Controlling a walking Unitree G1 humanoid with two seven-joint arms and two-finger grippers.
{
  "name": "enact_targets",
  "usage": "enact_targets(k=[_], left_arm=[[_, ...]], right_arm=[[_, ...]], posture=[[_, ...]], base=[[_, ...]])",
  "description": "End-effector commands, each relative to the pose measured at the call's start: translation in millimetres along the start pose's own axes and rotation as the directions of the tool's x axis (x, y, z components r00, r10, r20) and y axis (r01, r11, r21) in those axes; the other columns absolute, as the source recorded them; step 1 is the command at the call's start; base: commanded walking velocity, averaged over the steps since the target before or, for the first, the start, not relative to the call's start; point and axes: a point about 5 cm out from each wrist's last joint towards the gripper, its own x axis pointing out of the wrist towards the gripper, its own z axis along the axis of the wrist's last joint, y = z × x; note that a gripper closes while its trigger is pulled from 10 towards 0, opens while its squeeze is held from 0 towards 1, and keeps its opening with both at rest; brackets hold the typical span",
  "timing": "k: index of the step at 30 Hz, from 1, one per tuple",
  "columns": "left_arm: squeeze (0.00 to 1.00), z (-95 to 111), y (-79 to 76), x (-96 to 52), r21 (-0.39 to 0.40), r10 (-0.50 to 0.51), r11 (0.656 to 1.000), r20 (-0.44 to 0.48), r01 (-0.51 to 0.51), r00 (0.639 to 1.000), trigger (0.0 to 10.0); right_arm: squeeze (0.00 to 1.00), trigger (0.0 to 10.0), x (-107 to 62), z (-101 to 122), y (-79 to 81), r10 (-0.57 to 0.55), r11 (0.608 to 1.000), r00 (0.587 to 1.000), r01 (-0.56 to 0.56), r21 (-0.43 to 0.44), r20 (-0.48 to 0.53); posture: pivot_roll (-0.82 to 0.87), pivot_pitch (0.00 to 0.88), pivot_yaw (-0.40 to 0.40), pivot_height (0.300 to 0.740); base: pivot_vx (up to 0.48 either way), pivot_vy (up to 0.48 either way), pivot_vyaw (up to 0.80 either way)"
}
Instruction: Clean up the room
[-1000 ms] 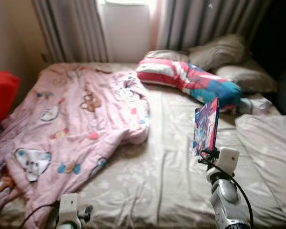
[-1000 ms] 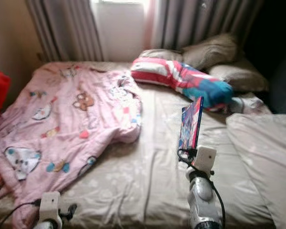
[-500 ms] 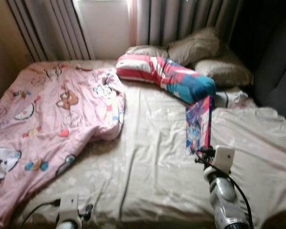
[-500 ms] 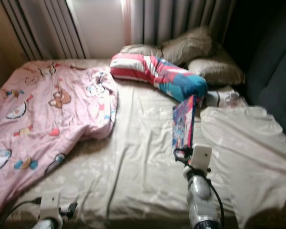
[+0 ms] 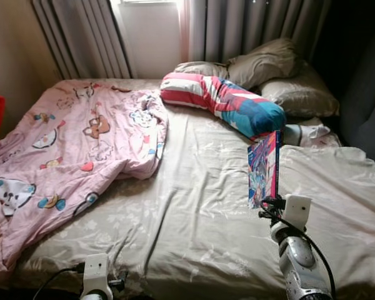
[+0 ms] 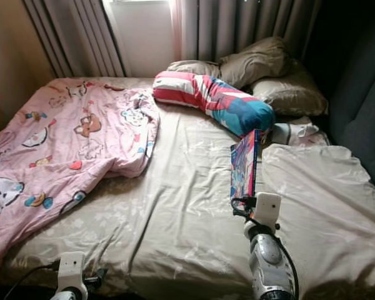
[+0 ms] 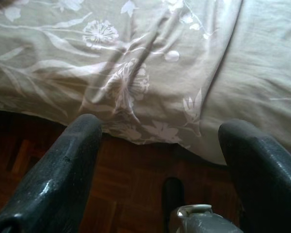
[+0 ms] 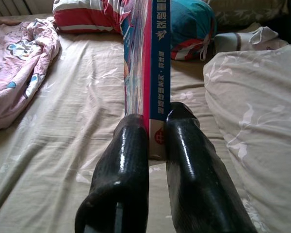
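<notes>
I am seeing the right end effector (image 8: 155,141) pinching a colourful book (image 5: 263,169) by its lower edge, holding it upright above the bed (image 5: 200,206), near the striped bolster pillow (image 5: 225,103). The left end effector (image 7: 160,160) is hanging low at the foot of the bed with its fingers (image 7: 63,174) spread over the wooden floor (image 7: 131,194). A pink blanket (image 5: 69,150) is lying rumpled across the bed's left side.

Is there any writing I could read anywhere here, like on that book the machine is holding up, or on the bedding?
Book spine, held upright in the right gripper: a column of white characters on blue, too blurred to read.
Lower spine: a small round red mark, unreadable.
Book cover: bright artwork, no legible words.
Pink blanket: cartoon animal prints, no text.
Striped bolster pillow: no lettering.
</notes>
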Motion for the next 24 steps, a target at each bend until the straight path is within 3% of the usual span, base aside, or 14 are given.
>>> enact_targets(k=[1,16,21,24], left_arm=[[0.0,-3,1.6,-0.7,0.001,-0.002,1.0,-0.018,0.002,1.0,10.0],[0.0,-6,-2.3,-1.1,0.009,-0.023,1.0,-0.03,0.023,0.999,10.0],[0.0,-6,-2.0,-1.3,0.007,-0.022,1.0,-0.033,0.022,0.999,10.0],[0.0,-7,-1.7,-1.5,0.006,-0.02,1.0,-0.036,0.021,0.999,10.0]], right_arm=[[0.0,10.0,4.3,9,2.2,0.011,1.0,0.999,-0.011,-0.005,0.034],[0.0,10.0,5.0,7,-12.8,-0.081,0.997,0.997,0.081,-0.016,0.002],[0.0,10.0,5.9,8,-10.6,-0.074,0.997,0.997,0.075,-0.008,0.006],[0.0,10.0,6.1,8,-8.6,-0.067,0.998,0.998,0.067,-0.015,0.012]], posture=[[-0.02,0.015,0.015,0.74],[-0.02,0.007,0.014,0.74],[-0.02,0.008,0.013,0.74],[-0.02,0.011,0.012,0.74]], base=[[0.0,0.0,0.0],[0.0,0.0,0.0],[0.0,0.0,-0.76],[0.0,0.0,0.0]])
